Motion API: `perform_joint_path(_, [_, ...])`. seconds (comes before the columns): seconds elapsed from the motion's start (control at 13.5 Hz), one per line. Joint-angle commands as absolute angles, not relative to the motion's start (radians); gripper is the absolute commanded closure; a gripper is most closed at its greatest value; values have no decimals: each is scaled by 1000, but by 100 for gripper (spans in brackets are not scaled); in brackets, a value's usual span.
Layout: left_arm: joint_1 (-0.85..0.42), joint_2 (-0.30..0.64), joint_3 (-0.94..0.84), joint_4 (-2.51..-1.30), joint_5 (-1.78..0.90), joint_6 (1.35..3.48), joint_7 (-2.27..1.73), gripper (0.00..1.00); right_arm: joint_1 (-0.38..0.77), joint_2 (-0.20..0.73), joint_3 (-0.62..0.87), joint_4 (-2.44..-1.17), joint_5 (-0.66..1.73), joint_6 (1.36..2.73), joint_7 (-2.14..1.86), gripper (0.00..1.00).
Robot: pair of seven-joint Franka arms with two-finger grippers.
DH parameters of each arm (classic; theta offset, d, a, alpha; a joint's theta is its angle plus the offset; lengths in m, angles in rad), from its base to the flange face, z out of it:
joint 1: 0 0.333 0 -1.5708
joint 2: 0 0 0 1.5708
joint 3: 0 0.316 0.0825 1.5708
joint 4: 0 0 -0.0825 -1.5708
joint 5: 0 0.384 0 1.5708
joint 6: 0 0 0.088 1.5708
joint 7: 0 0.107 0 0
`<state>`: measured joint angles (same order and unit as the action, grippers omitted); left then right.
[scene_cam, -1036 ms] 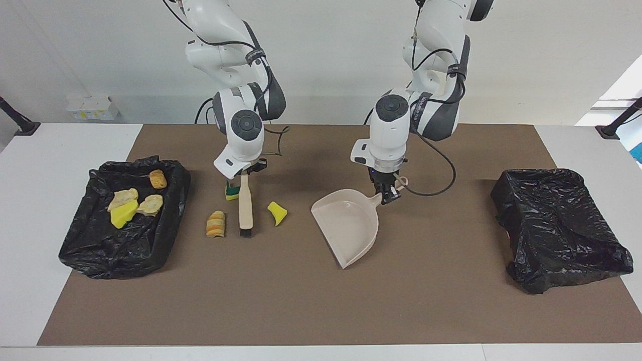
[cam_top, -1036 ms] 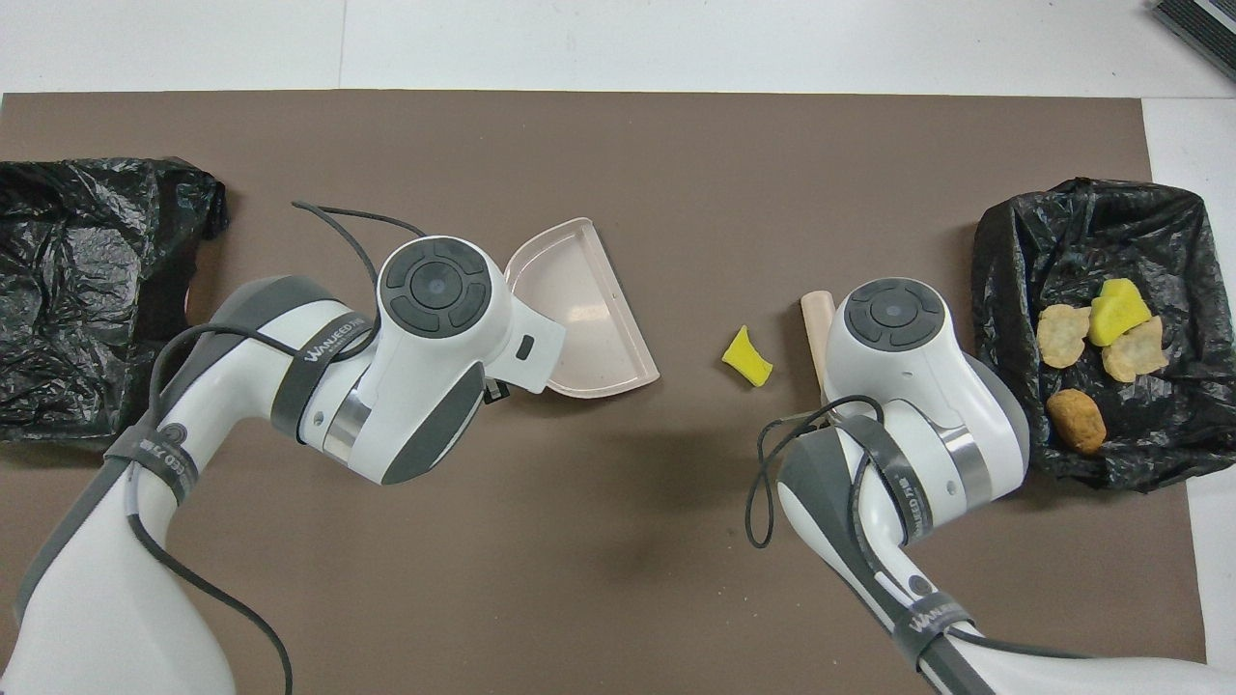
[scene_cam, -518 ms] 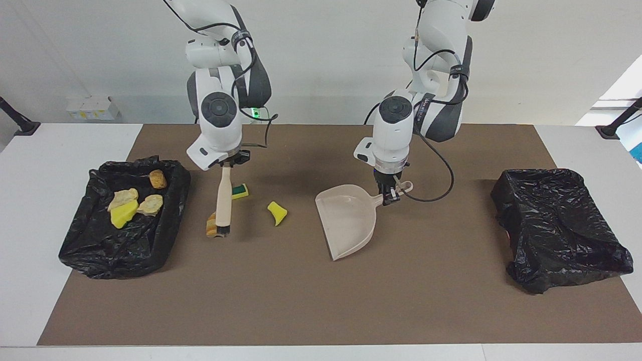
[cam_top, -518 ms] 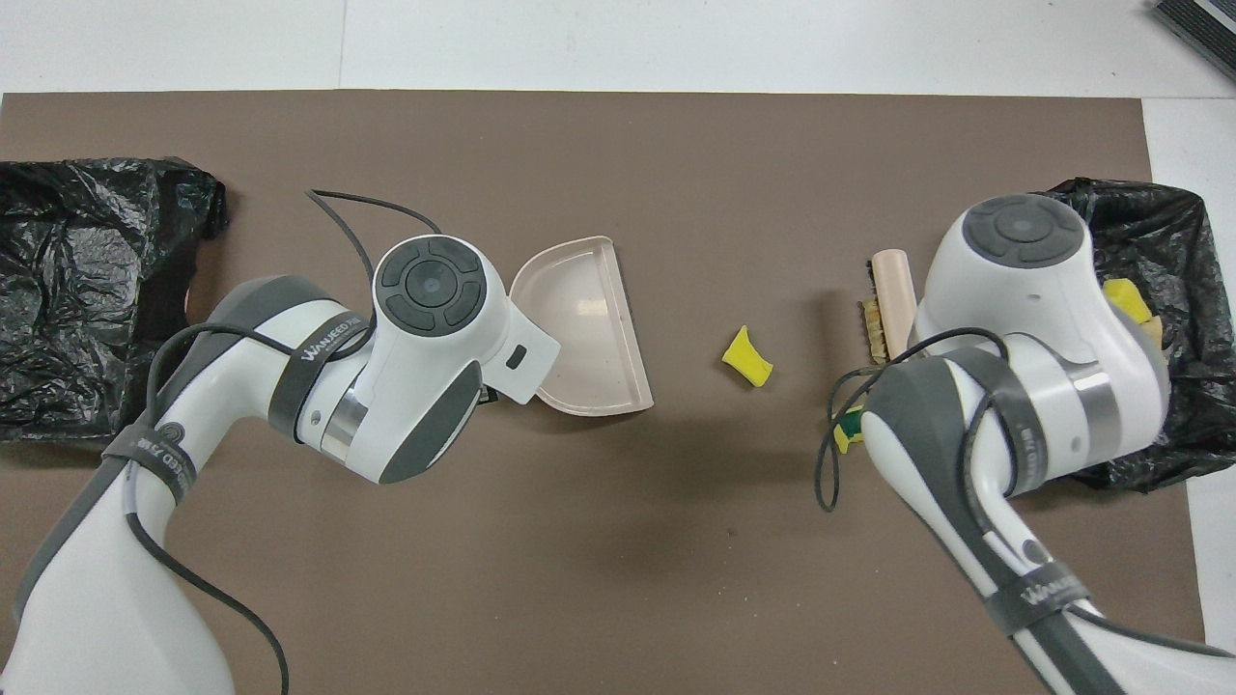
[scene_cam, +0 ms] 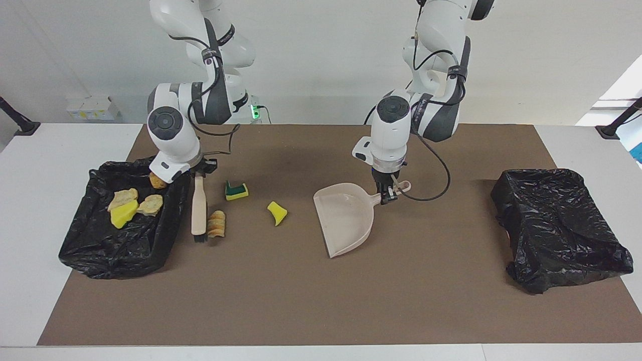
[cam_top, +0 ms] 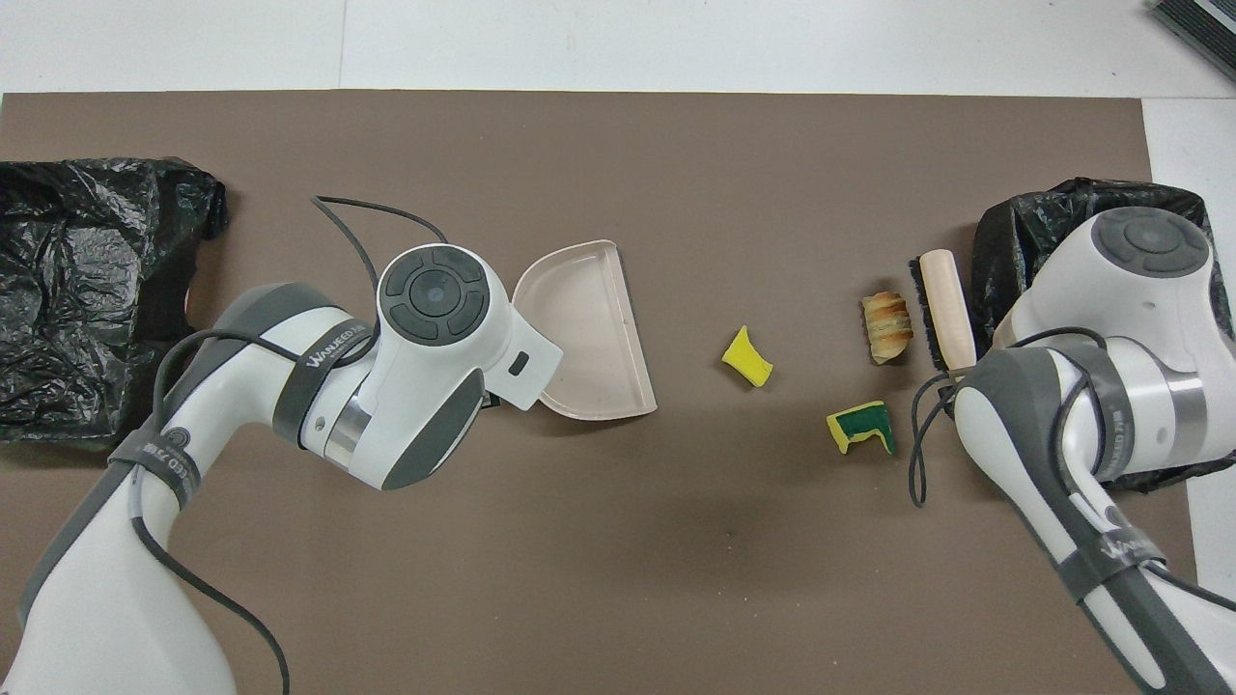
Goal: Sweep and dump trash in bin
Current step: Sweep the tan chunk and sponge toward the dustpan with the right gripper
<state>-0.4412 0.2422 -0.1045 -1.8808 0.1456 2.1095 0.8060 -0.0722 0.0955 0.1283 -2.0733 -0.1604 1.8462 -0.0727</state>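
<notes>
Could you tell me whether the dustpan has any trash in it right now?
Empty: the dustpan shows only its bare beige floor in both views. Three scraps lie loose on the mat.

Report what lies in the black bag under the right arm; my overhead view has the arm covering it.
Observer: Four scraps lie in that bag: one yellow, two pale tan, one brownish.
Operator: Now check the right claw.
Observer: The right claw is shut on the top of the brush handle, with the bristles pointing down.
</notes>
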Motion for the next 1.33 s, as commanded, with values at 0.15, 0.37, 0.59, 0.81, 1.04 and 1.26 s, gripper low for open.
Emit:
perform_joint_path(0.15, [-449, 178, -97, -1980, 163, 2141, 844, 100, -8, 80, 137, -2118, -62, 1894, -100, 100])
perform_joint_path(0.37, [-445, 170, -97, -1994, 163, 2140, 865, 100, 32, 80, 138, -2115, 58, 1894, -75, 100])
perform_joint_path(0.59, [-440, 167, -97, -2000, 161, 2129, 861, 100, 100, 78, 138, -2111, 214, 1896, 1, 100])
perform_joint_path(0.81, [-440, 161, -97, -2009, 161, 2128, 861, 100, 138, 81, 138, -2088, 310, 1878, 23, 100])
perform_joint_path(1.04, [-437, 153, -97, -2022, 161, 2128, 861, 100, 126, 83, 133, -1992, 307, 1774, 46, 100])
perform_joint_path(1.26, [-430, 153, -97, -2023, 161, 2128, 861, 100, 88, 64, 123, -1983, 211, 1692, 144, 100])
